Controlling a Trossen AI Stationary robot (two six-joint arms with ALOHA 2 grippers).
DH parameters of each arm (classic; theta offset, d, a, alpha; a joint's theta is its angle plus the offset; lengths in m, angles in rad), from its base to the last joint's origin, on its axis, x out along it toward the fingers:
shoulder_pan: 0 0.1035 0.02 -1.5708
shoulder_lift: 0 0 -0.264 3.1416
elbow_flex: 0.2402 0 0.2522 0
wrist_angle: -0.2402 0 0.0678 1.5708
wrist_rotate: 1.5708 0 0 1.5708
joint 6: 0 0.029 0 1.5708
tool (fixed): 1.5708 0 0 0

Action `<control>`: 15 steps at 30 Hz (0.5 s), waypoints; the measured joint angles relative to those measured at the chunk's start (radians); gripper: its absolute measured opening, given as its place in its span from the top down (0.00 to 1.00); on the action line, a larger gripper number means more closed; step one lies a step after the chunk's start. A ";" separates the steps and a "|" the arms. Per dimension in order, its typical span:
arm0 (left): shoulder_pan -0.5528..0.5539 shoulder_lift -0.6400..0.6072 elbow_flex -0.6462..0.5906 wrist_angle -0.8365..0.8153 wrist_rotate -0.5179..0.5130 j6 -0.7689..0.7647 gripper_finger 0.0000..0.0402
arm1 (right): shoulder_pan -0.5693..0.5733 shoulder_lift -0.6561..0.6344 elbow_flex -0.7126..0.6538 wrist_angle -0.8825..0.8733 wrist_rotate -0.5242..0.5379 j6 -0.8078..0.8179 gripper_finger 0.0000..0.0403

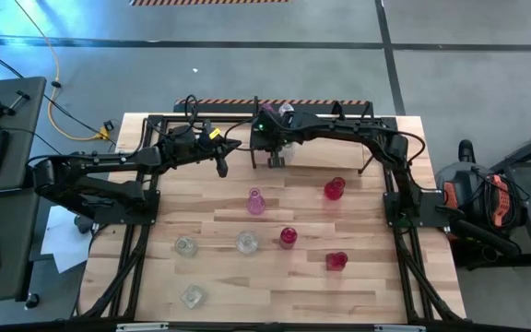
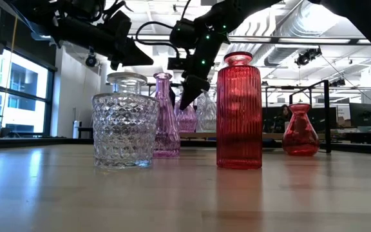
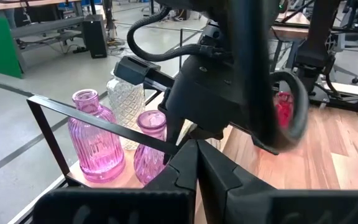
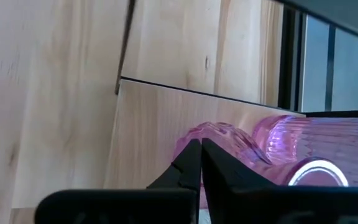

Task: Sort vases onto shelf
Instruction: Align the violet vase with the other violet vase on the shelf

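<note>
My right gripper (image 1: 275, 160) hangs at the far edge of the table (image 1: 376, 277), fingers pressed together and holding nothing. Directly under its fingertips (image 4: 199, 163) lies a wooden board of the shelf (image 4: 160, 124), and just beside them stands a pale pink vase (image 4: 316, 149), its rim close below the wrist. In the level view this gripper (image 2: 189, 96) points downward above the shelf's vases, with a slim pink bottle (image 2: 164, 116) in front of it.

My left gripper (image 1: 221, 167) hovers just beside the right one, also pressed together and empty. Ahead of its fingertips (image 3: 194, 163) sit two pink vases (image 3: 95, 137) and a clear cut-glass vase (image 3: 127, 106) behind the shelf's thin black frame bar (image 3: 98, 118); the right arm's wrist fills the space directly above them.

The remaining vases stand on the table nearer the front than both grippers. A pink one (image 1: 255, 201) is nearest, just below the left gripper in the overhead view. A red vase (image 1: 334, 189) stands near the right gripper, towards the right arm's base. Farther off are a magenta vase (image 1: 288, 237), a red one (image 1: 336, 261), and three clear ones (image 1: 246, 242) (image 1: 185, 245) (image 1: 192, 295). In the level view a clear cut-glass cup (image 2: 125, 129) and a tall red ribbed vase (image 2: 239, 113) stand foremost.
</note>
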 joint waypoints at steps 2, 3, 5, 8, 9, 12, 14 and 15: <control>0.000 0.000 0.000 0.000 0.000 0.000 1.00 | 0.014 0.000 0.000 -0.008 0.032 0.007 1.00; 0.000 0.000 0.000 0.000 0.000 0.000 1.00 | 0.022 0.000 0.006 -0.025 0.052 0.009 1.00; 0.000 0.000 0.000 0.000 0.000 0.000 1.00 | 0.036 0.000 0.027 -0.070 0.089 0.017 1.00; 0.000 0.000 0.000 0.001 0.000 0.000 1.00 | 0.053 -0.001 0.068 -0.110 0.101 0.042 1.00; -0.001 0.000 0.000 0.001 0.000 0.000 1.00 | 0.057 -0.001 0.087 -0.134 0.102 0.047 1.00; -0.001 0.000 0.000 0.002 0.008 -0.001 1.00 | 0.062 -0.002 0.135 -0.152 0.104 0.050 1.00; -0.001 0.000 0.000 0.002 0.024 -0.001 1.00 | 0.063 -0.002 0.160 -0.176 0.110 0.055 1.00; -0.001 0.000 0.000 0.002 0.025 -0.003 1.00 | 0.063 -0.001 0.173 -0.192 0.121 0.059 1.00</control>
